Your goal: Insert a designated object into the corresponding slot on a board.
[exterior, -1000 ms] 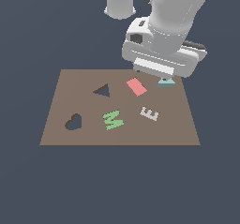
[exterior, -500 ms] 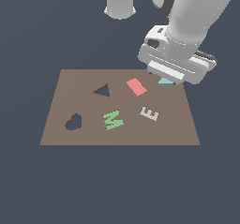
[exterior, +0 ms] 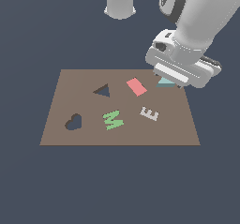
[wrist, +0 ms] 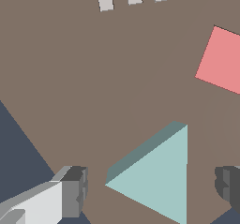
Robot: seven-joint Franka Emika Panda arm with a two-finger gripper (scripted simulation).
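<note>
The pale teal triangular block [wrist: 157, 178] lies flat on the brown board [exterior: 84, 80] near its far right corner; in the exterior view only a sliver of the block [exterior: 165, 82] shows under the hand. My gripper [wrist: 152, 188] is open, low over the block, with one finger [wrist: 72, 190] on each side and gaps to both. The dark triangle slot [exterior: 102, 91] is on the board well toward the exterior view's left of the block.
A red rectangle [exterior: 136, 86] lies next to the teal block, also seen in the wrist view [wrist: 222, 61]. A white E [exterior: 150, 113], a green M [exterior: 113, 119] and a heart-shaped cutout [exterior: 73, 122] are on the board. The board's edge is near the block.
The arm has moved toward the exterior view's right and lowered over the teal block. The pieces on the board have not moved.
</note>
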